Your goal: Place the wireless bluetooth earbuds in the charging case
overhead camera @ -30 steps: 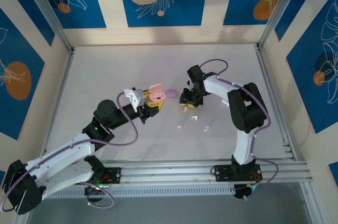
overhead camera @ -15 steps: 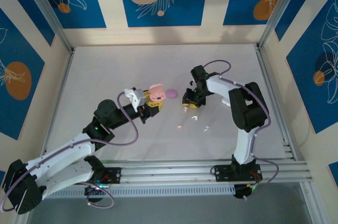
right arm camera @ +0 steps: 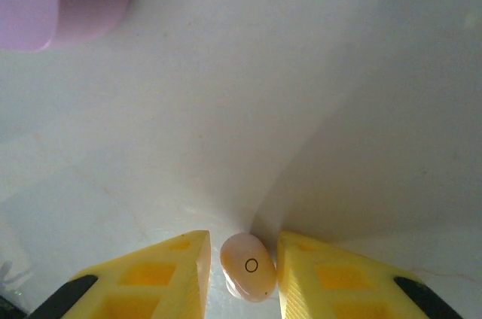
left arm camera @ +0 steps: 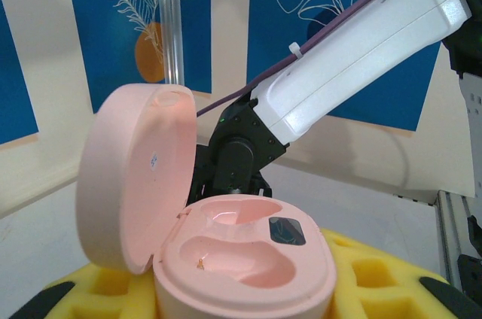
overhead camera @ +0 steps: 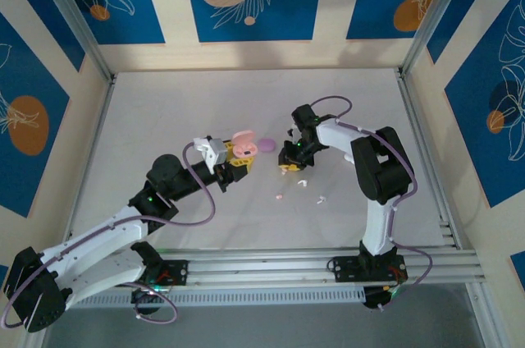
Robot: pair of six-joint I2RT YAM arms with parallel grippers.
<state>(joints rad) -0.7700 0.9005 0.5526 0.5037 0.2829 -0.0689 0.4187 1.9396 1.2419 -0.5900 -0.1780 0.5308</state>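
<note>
Right gripper (right arm camera: 242, 259) brackets the tiny pale-pink plastic earbud (right arm camera: 248, 266) on the white table (right arm camera: 316, 93) (pinched? I cannot tell); squeeze squarely, then carry left to the left gripper (overhead camera: 235, 158), clamped around the open pink case (left arm camera: 248, 259).

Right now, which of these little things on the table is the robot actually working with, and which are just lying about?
In the job: open pink charging case, held in the left gripper; pink earbud, straddled by the right gripper; one loose pink earbud waiting on the table.
Lying about: purple case and two white earbuds, resting untouched.
</note>
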